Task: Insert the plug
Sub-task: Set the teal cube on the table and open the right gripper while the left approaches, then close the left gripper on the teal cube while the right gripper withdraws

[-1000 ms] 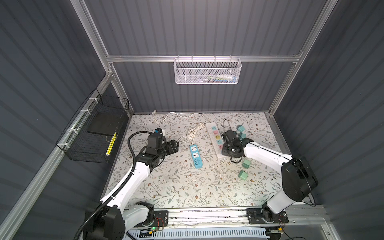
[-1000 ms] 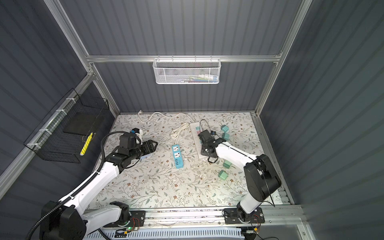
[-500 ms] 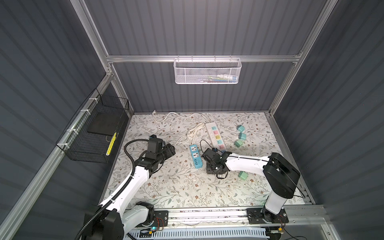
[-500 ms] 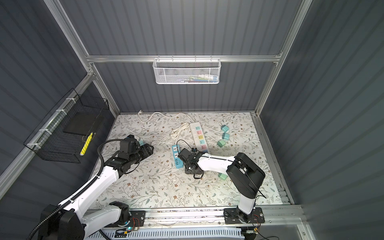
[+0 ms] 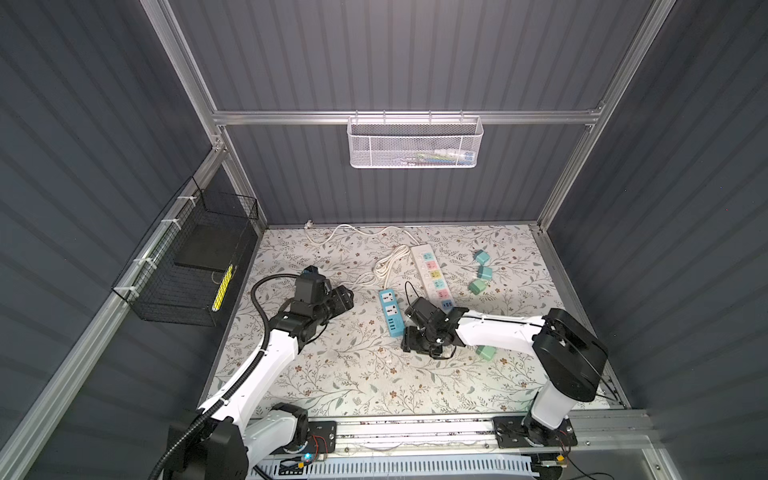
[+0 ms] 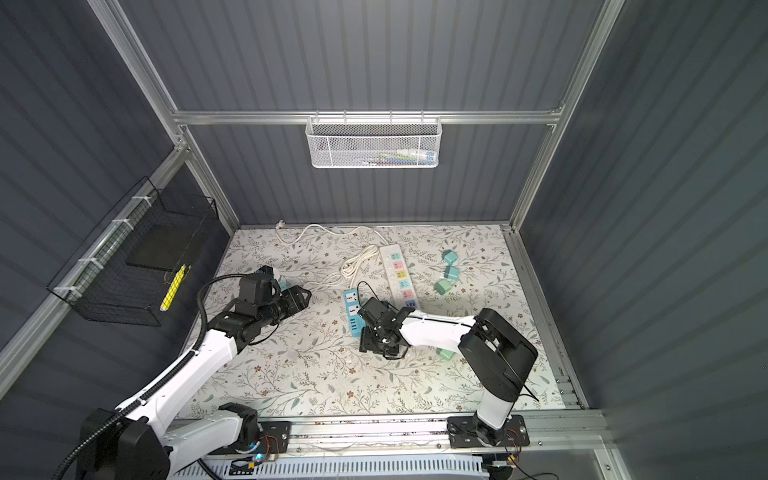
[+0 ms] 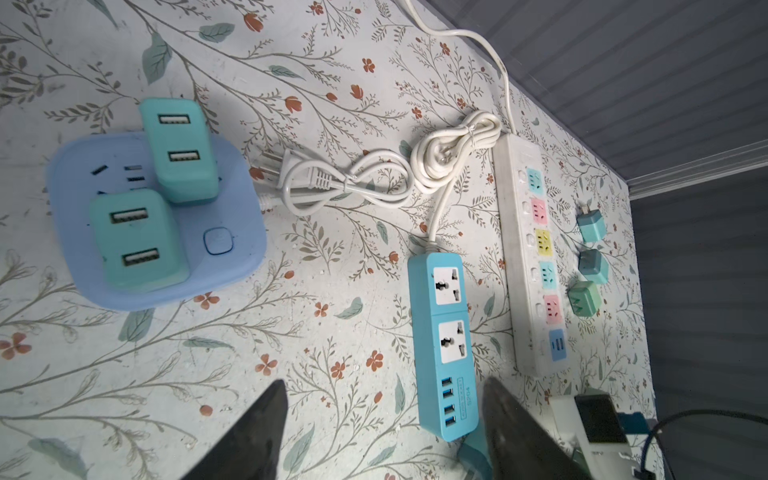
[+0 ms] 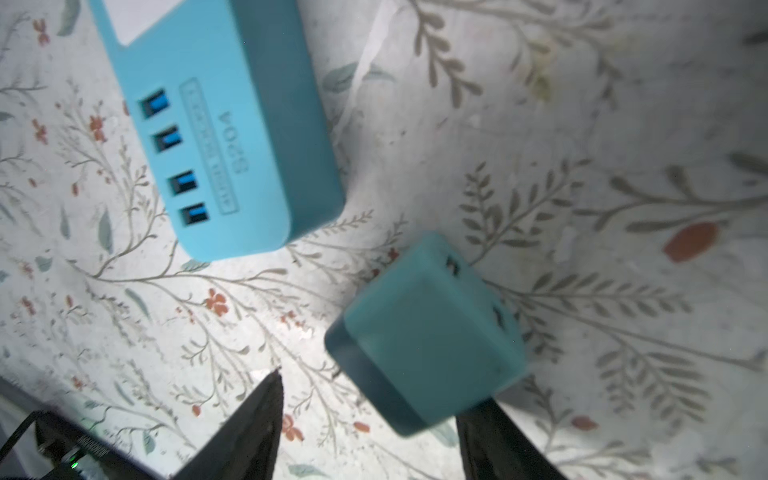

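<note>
— Where is the teal USB charger plug found?
— Just off the USB-port end of the blue power strip, over the floral mat, not inserted; it is shown blurred.
— Which way is it pointed?
— Its prong end is turned toward the right gripper and its two-port face away; its long axis is set slantwise to the strip's length.
— And the grippers?
— The right gripper's jaws are spread around the plug, with a gap left at one finger. The left gripper is spread too, nothing pinched, apart from the strip
</note>
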`<act>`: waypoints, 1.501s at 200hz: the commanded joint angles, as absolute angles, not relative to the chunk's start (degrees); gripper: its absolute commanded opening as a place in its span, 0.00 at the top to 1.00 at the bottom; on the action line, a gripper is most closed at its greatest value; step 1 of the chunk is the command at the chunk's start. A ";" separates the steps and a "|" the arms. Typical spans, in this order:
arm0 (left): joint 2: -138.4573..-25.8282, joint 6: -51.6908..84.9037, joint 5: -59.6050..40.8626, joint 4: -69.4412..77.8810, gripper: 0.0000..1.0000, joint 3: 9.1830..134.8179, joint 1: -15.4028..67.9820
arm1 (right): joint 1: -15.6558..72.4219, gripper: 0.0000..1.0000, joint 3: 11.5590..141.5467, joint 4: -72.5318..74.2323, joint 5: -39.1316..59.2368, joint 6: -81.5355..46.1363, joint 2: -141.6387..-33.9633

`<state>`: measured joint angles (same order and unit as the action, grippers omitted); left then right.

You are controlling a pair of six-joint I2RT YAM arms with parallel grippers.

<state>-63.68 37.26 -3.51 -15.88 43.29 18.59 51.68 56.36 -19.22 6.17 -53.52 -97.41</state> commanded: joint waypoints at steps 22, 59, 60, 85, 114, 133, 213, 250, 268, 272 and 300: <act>-71.88 25.82 4.98 -24.24 0.27 53.48 32.73 | 49.12 0.32 57.19 -26.91 -4.60 -45.97 -88.06; -81.76 17.01 7.71 -29.62 0.31 61.23 42.58 | 43.60 0.16 49.70 -24.74 -20.30 -38.20 -71.31; -82.15 16.77 7.90 -29.84 0.31 61.55 42.82 | 43.51 0.16 49.24 -24.28 -20.57 -38.04 -70.86; -90.11 11.57 8.75 -34.17 0.30 67.25 48.49 | 36.53 0.20 44.05 -16.36 -19.36 -33.42 -62.24; -98.72 7.87 8.91 -39.74 0.32 73.30 53.33 | 27.26 0.27 42.55 -13.40 -4.63 -29.36 -59.35; -103.50 6.44 9.92 -42.72 0.34 77.05 56.26 | 25.75 0.40 41.56 -11.52 0.54 -28.00 -59.15; -113.19 5.80 9.04 -47.64 0.39 84.20 57.07 | 25.18 0.47 39.11 -10.11 3.38 -27.04 -59.44; -115.20 6.15 7.66 -47.77 0.45 84.44 57.13 | 24.92 0.47 38.63 -10.37 3.00 -26.71 -59.05; -115.01 6.62 7.13 -47.38 0.47 83.64 57.13 | 24.74 0.46 38.38 -10.30 2.85 -26.63 -58.74; -114.98 6.72 6.97 -47.17 0.47 83.46 57.13 | 24.70 0.46 38.32 -10.23 2.88 -26.63 -58.72; -115.66 7.40 6.73 -46.25 0.51 82.37 57.13 | 24.52 0.46 38.24 -10.11 3.12 -26.64 -59.15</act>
<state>-114.89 6.87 8.01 -45.45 83.29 57.23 24.86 38.89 -10.72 2.68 -27.55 -59.37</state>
